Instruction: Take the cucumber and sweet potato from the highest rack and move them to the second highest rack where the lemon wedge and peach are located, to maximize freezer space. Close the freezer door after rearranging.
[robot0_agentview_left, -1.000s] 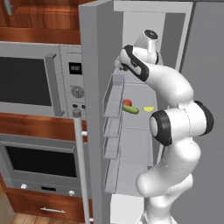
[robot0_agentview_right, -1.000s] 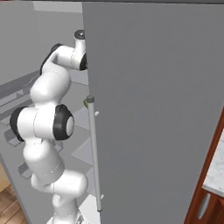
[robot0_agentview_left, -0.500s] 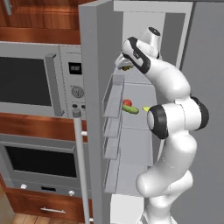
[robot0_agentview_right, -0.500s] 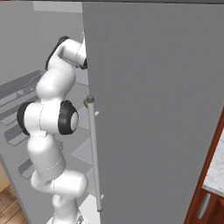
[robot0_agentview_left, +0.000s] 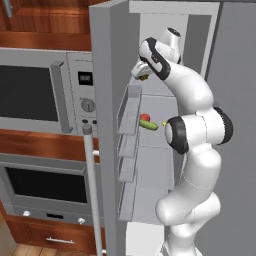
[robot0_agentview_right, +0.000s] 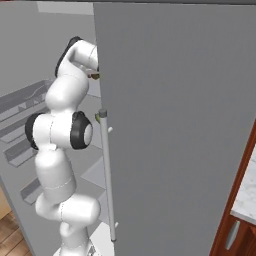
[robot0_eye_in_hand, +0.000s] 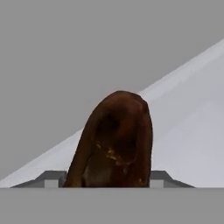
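The sweet potato (robot0_eye_in_hand: 114, 142) is seen dead ahead of the gripper (robot0_agentview_left: 142, 74) in the hand view, between the two grey tip blocks at the bottom edge, its long axis running along the gripper's line of sight and rising away from the cam. It appears seated between the fingers, so the gripper is judged closed on it, though actual pad contact is cut off by the bottom band and can't be confirmed 100%.

In the left base view the gripper is held up at the highest rack level, inside the open freezer, w/ a small dark-brown/green bit just visible at its tip. The target rack lies below it: the cucumber (robot0_agentview_left: 148, 125) is seen lying there roughly horizontal, just beside a red item, probably the peach (robot0_agentview_left: 145, 117), and a yellow bit, likely the lemon wedge (robot0_agentview_left: 164, 123), near the arm's elbow. So the coming move is judged to be down and slightly outward from the gripper to that rack.

The freezer door (robot0_agentview_left: 104, 125) stands open; closing is not yet done.

No brands, labels or readable writing can be made out; the oven panel's display is too small to read.
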